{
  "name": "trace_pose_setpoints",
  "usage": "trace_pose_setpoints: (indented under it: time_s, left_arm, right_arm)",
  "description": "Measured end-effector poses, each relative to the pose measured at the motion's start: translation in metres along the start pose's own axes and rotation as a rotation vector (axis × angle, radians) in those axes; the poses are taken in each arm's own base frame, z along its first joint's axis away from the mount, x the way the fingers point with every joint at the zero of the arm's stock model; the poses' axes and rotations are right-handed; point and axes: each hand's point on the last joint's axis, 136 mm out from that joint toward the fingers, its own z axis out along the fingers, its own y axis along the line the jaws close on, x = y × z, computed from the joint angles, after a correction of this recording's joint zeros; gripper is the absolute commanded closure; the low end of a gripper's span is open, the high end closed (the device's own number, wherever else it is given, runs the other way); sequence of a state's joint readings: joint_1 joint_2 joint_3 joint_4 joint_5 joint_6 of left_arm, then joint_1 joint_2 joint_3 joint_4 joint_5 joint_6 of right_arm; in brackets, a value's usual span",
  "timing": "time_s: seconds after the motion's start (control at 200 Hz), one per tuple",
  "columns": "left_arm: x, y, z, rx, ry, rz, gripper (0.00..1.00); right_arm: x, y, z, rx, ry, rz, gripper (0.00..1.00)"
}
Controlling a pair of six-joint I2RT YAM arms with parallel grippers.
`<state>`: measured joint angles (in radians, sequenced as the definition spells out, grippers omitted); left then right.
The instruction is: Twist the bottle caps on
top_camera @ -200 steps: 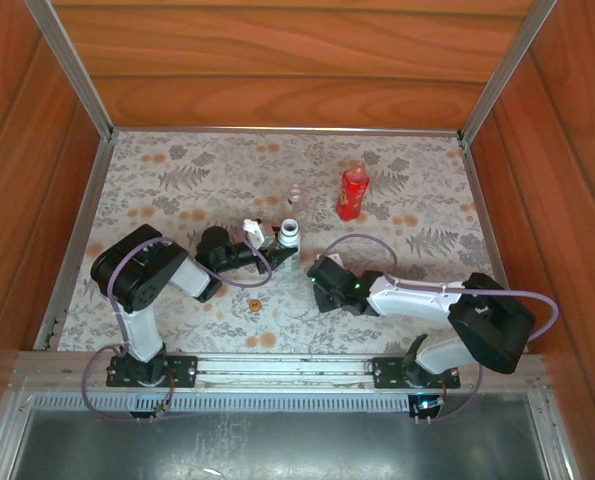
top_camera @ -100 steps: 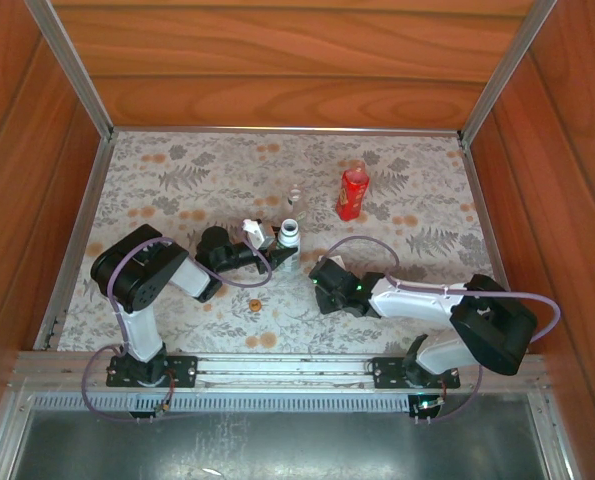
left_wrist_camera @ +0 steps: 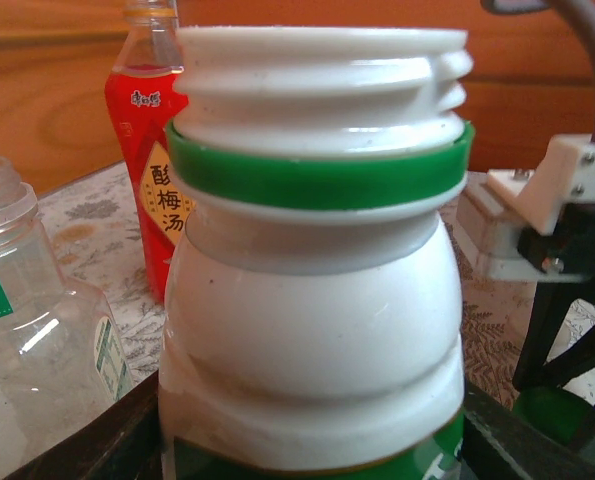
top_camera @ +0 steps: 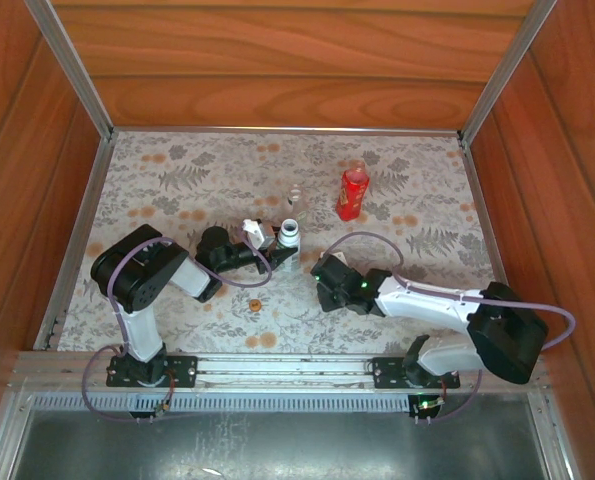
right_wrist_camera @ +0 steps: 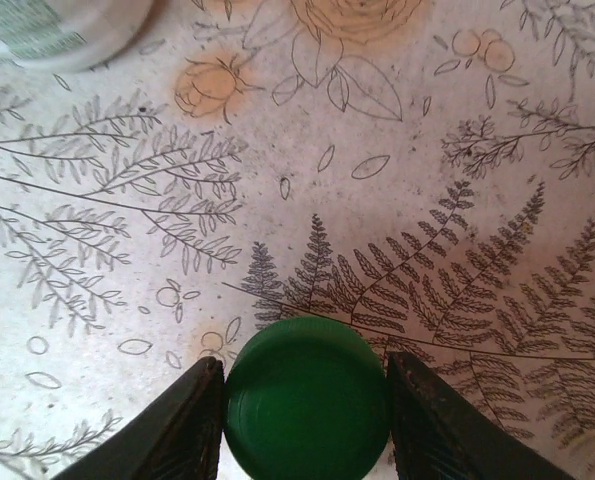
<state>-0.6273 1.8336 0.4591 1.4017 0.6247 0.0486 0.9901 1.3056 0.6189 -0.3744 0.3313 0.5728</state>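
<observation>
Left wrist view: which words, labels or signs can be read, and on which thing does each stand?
"酸梅汤", written downward, on the red plastic bottle.
Small white characters higher on that bottle: too blurred to read.
Print on the clear plastic bottle: too small to read.
Green print on the white plastic bottle: cut off, unreadable.

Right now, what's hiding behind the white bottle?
A red bottle stands behind the white bottle, partly covered by it. Whatever is straight behind it is hidden.
</observation>
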Motion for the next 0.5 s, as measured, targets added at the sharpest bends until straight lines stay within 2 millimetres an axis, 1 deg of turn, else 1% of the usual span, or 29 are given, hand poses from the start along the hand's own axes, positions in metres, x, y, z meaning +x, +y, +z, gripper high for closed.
trace_pose_setpoints:
  time_s: [0.15,0.29,0.5]
  left_arm:
    - [0.000,0.000,0.000,0.000,0.000,0.000,0.44]
    - [0.000,0.000,0.000,0.000,0.000,0.001,0.44]
    - [0.000,0.000,0.000,0.000,0.000,0.002,0.44]
  right_arm:
    - [-0.024,0.009,-0.021,-0.013,-0.022,-0.016,0.54]
    - [-0.053,0.021,-0.046,-0.033,-0.055,-0.039,0.55]
    - [-0.087,0.032,-0.085,-0.061,-0.085,-0.085,0.55]
